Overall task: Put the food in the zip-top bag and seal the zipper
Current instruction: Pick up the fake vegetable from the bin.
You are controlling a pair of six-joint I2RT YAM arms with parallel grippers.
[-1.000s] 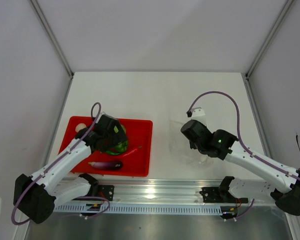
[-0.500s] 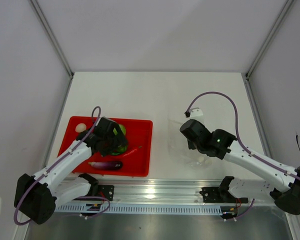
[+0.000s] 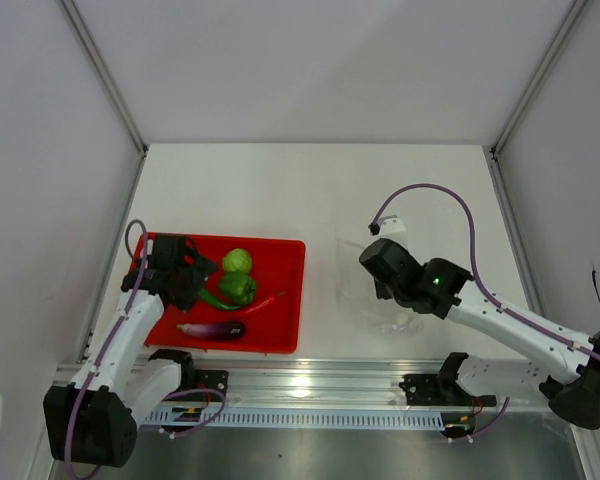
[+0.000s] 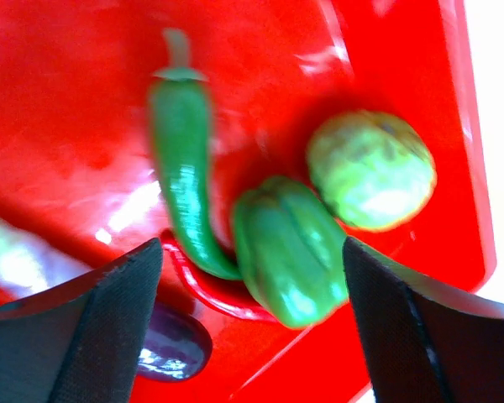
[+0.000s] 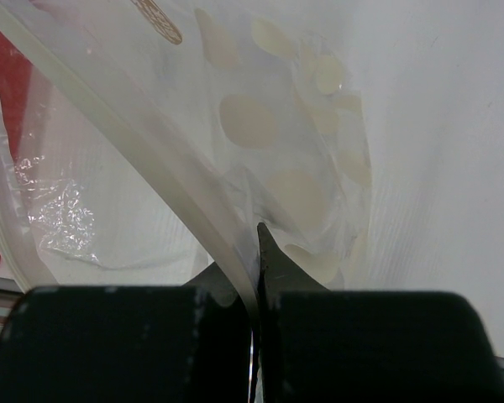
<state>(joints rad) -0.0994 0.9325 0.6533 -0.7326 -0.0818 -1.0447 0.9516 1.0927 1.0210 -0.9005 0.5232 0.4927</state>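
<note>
The food lies on the red tray [image 3: 280, 255]: a pale round green one [image 3: 237, 261], a darker round green one [image 3: 239, 289], a long green pepper [image 4: 181, 168], a thin red chili [image 3: 268, 300] and a purple eggplant [image 3: 212, 329]. My left gripper [image 3: 185, 283] hangs open and empty above the tray's left part. In its wrist view the gripper [image 4: 252, 327] frames the darker round green one [image 4: 290, 252]. My right gripper [image 3: 388, 290] is shut on the edge of the clear zip-top bag [image 3: 355, 270]. In the right wrist view, the gripper [image 5: 256, 252] pinches the bag [image 5: 260, 143] beside the zipper strip [image 5: 109, 109].
The tray sits at the table's front left and the bag at the front right, with white table [image 3: 310, 190] between and behind them. A metal rail [image 3: 310, 385] runs along the near edge. Grey walls stand close on both sides.
My left gripper has moved left from above the green vegetables to the tray's left part, uncovering them. The right arm and the bag have hardly moved.
</note>
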